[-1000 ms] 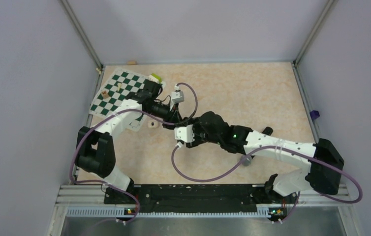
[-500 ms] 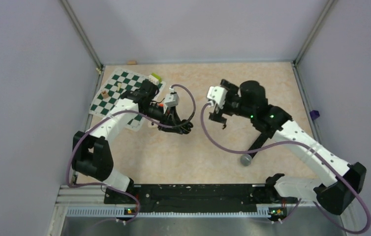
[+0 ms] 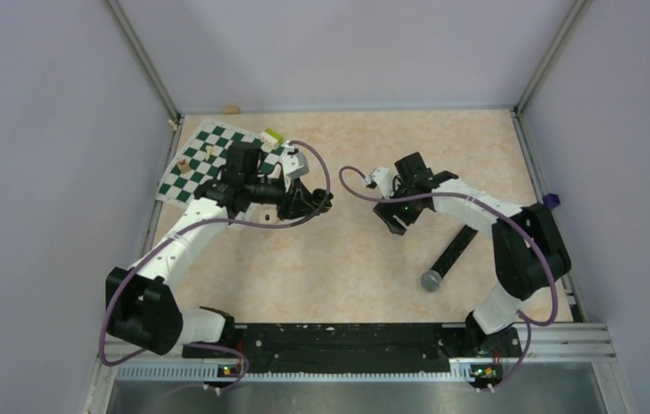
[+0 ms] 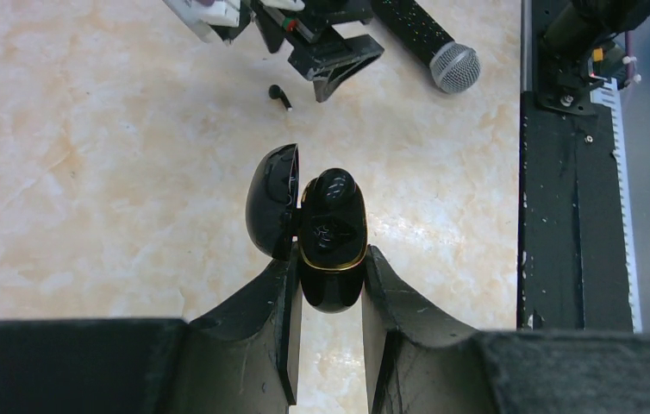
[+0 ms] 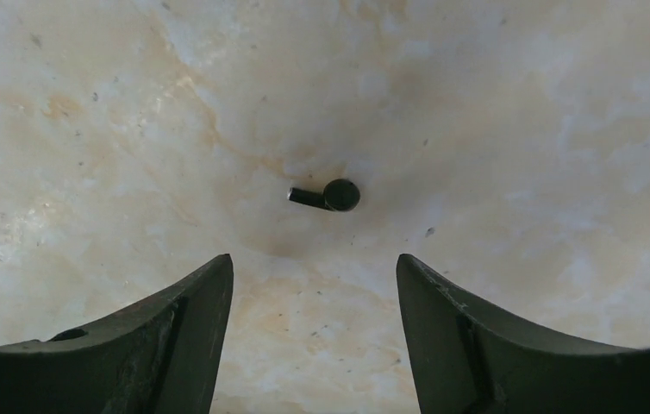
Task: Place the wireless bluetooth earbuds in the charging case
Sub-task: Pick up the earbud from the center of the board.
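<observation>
My left gripper [image 4: 330, 256] is shut on the charging case [image 4: 332, 276], a glossy black pill with a gold rim, held off the table. Its lid [image 4: 271, 211] hangs open to the left, and a glossy black shape fills the opened top. One black earbud [image 5: 330, 196] with a short stem lies on the marbled tabletop, just ahead of my right gripper [image 5: 313, 263], whose jaws stand open and empty above it. The left wrist view shows the same earbud [image 4: 281, 95] beside the right gripper [image 4: 332, 67]. From above, the left gripper [image 3: 320, 200] and right gripper [image 3: 393, 220] face each other mid-table.
A black microphone [image 3: 446, 259] with a grey head lies on the table right of centre, near the right arm. A green-and-white chessboard [image 3: 205, 168] with small pieces and a yellow-green block [image 3: 271, 135] fills the back left corner. A black rail [image 4: 571, 216] lines the near edge.
My right arm left the spot beside the left gripper, swung to the back right, then came down over the earbud with jaws open. My left arm rose and turned a little, still holding the case.
</observation>
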`<state>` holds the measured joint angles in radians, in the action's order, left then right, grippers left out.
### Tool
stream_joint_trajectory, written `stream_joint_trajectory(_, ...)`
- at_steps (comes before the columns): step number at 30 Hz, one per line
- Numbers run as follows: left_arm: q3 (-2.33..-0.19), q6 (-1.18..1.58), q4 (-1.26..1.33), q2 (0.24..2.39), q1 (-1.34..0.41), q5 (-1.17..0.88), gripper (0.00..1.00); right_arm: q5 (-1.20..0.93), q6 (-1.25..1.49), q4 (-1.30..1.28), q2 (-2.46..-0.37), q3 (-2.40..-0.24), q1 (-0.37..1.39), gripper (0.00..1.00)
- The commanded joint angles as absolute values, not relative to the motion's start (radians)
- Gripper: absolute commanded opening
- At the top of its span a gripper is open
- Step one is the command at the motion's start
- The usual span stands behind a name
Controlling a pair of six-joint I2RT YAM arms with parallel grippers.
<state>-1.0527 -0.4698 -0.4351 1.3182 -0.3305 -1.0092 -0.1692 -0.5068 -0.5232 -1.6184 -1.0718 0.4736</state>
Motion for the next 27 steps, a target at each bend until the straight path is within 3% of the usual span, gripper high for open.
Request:
stream_joint_trajectory(1, -1.058, -0.387, -0.329, 1.312, -0.342, -0.992, 0.0, -0.164, -0.377, -0.603, -1.671, -1.151, 0.444, 0.67)
stream_joint_trajectory(15, -1.034, -0.392, -0.319, 1.299, -0.345, -0.993, 0.0, -0.185, -0.339, -0.702, -1.92, -1.332, 0.438, 0.57)
stream_joint_trajectory(19, -1.035, -0.397, -0.319, 1.312, -0.351, -0.987, 0.0, -0.177, -0.351, -0.697, -1.933, -1.336, 0.438, 0.56)
stream_joint_trajectory(27, -1.049, -0.412, -0.34, 1.332, -0.367, -0.966, 0.0, -0.15, -0.389, -0.736, -1.946, -1.388, 0.434, 0.45)
